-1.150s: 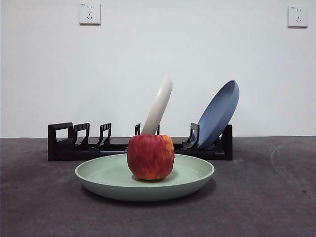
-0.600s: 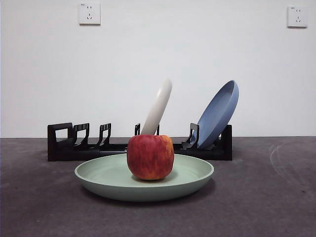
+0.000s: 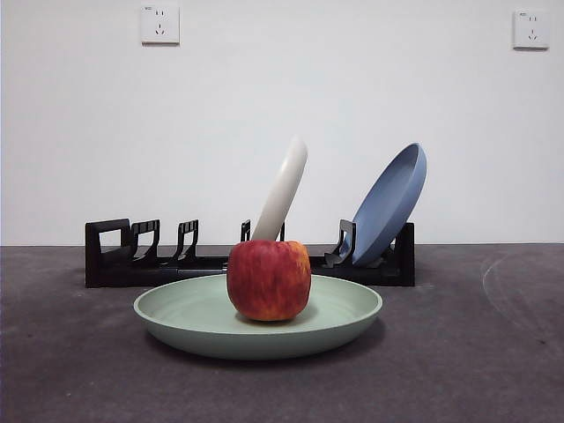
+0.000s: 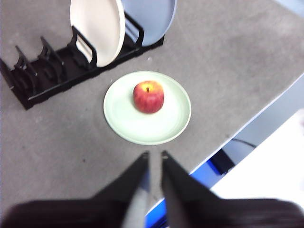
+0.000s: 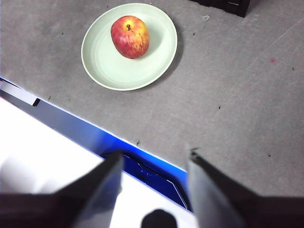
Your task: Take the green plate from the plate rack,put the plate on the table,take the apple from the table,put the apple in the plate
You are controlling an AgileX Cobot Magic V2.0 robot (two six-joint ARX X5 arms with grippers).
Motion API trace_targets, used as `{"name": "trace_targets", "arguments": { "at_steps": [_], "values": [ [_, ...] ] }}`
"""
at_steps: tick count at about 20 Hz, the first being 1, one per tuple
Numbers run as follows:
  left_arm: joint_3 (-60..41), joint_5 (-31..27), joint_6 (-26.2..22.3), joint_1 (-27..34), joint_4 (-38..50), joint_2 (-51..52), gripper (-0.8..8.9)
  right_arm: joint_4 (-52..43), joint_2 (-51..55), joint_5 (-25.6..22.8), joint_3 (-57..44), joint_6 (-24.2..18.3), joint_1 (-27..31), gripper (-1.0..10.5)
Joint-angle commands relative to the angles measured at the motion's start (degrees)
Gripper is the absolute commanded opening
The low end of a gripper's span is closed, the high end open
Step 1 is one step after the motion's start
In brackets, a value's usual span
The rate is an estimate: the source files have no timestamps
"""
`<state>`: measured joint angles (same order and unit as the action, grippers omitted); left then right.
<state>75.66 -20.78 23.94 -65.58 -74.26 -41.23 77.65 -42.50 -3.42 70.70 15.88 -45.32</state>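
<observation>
The front view shows no arm at all: one apple [image 3: 269,279] sits in the middle of one green plate [image 3: 176,319], which lies flat on the desk [image 3: 70,370] at centre frame. Behind them runs one black plate rack [image 3: 110,256] across the middle of the picture, holding two plates: a cream-white plate [image 3: 284,187] tilted at centre and a blue plate [image 3: 390,203] leaning to its right. Two wall sockets [image 3: 159,24] sit in the upper corners, one on each side.

The wrist views add what the front view lacks. From high above, the left wrist view shows the left claw [image 4: 153,154] at lower centre with its jaws narrow, almost meeting, holding nothing, well apart from the plate and apple in mid-frame; the rack's vacant slots run toward the upper left. The right wrist view shows the right claw [image 5: 154,159] about half open and holding nothing, above the desk's near edge, with plate and apple in the upper left.
</observation>
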Motion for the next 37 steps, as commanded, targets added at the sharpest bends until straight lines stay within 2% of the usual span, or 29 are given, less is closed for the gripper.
{"name": "trace_targets", "arguments": {
  "at_steps": [1,7,10,16,28,29,31,32,34,37],
  "values": [
    [-0.3,-0.2,0.5,-0.2,-0.3,-0.1,-0.08,0.6,0.0,0.0,-0.6,0.4,-0.1,-0.1],
    [-0.3,-0.2,1.6,-0.2,-0.2,-0.3,-0.08,0.3,0.0,0.0,-0.6,0.8,-0.1,-0.1],
    [-0.3,0.1,3.6,-0.2,-0.4,-0.6,-0.08,0.3,0.0,0.0,-0.6,3.7,-0.1,-0.1],
    [-0.3,-0.2,3.7,-0.2,-0.3,-1.2,-0.03,0.4,0.0,-0.6,-0.6,3.6,-0.1,-0.1],
    [-0.3,-0.3,3.7,0.0,-0.1,-1.9,-0.03,0.3,-0.1,-8.7,-0.6,3.4,-0.1,0.0],
    [-0.3,-0.1,3.0,1.0,-0.2,-1.6,-0.04,0.4,-0.1,-9.4,-0.6,3.4,-0.1,0.0],
    [-0.2,0.1,-2.1,3.2,-1.3,-0.6,-0.03,0.3,-0.1,-10.1,-0.6,3.4,-0.1,0.0],
    [-0.2,0.6,-1.7,5.3,-0.8,0.0,-0.03,0.4,-0.1,-10.5,-0.6,3.4,-0.1,0.0],
    [-0.2,3.1,1.2,12.8,1.1,1.9,-0.04,0.4,-0.1,-10.6,-0.6,3.4,-0.1,0.0],
    [-1.2,2.6,0.4,26.6,7.0,4.9,-0.03,0.3,-0.1,-10.6,-0.6,3.4,-0.1,0.0]
  ]
}}
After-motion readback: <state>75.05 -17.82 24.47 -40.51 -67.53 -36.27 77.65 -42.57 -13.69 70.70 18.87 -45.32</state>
